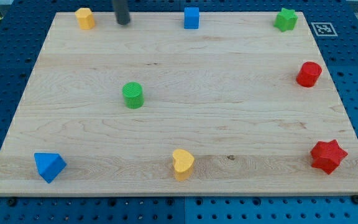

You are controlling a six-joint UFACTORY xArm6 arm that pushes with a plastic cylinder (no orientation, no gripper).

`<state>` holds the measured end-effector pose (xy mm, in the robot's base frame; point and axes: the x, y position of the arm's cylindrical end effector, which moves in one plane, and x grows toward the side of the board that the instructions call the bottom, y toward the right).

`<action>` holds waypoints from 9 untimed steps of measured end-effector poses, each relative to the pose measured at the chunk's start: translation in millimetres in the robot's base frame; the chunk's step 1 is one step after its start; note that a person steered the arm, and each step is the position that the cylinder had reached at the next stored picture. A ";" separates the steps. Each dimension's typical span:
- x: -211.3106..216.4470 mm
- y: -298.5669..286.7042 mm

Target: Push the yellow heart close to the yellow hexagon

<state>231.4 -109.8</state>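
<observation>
The yellow heart [183, 164] lies near the board's bottom edge, a little right of centre-left. The yellow hexagon [85, 18] sits at the board's top left corner. My tip [123, 22] rests on the board near the top edge, just right of the yellow hexagon and apart from it. The tip is far from the yellow heart, which is toward the view's bottom.
A green cylinder [133, 95] stands between the tip and the heart. A blue cube [191, 18] and green star [286, 20] sit along the top edge. A red cylinder [309, 74] and red star [327, 155] are at the right. A blue triangle [48, 166] is bottom left.
</observation>
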 end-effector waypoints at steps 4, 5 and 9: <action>236.4 120.5; 255.9 121.6; 385.9 132.7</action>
<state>617.3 22.9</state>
